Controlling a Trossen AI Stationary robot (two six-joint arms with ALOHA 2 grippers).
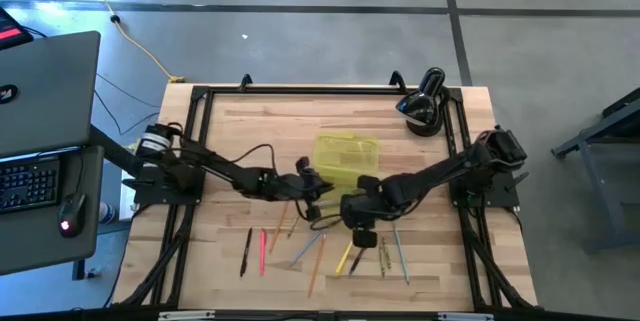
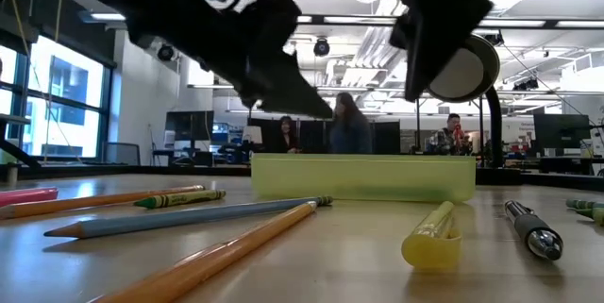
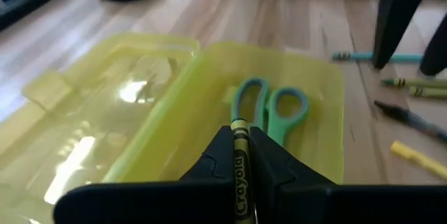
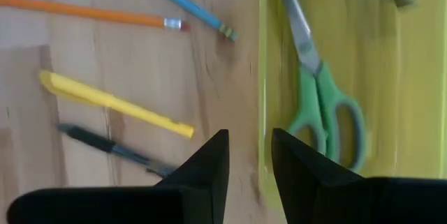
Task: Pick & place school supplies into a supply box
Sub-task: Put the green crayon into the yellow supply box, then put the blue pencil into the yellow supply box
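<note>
While the supply box [image 3: 318, 98] lies open mid-table, green-handled scissors [image 3: 269, 109] are seen inside it. A yellow crayon [image 3: 239, 161] is clamped by the left gripper [image 3: 241, 158] above the box's near edge. The right gripper [image 4: 249, 155], released and empty, hovers beside the box over a yellow highlighter [image 4: 112, 102], a black pen [image 4: 105, 146] and loose pencils [image 1: 312, 253].

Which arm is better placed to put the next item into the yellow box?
Left. Its end effector is shut on a crayon right above the box, which already holds scissors. The right end effector is open and empty beside the box.
</note>
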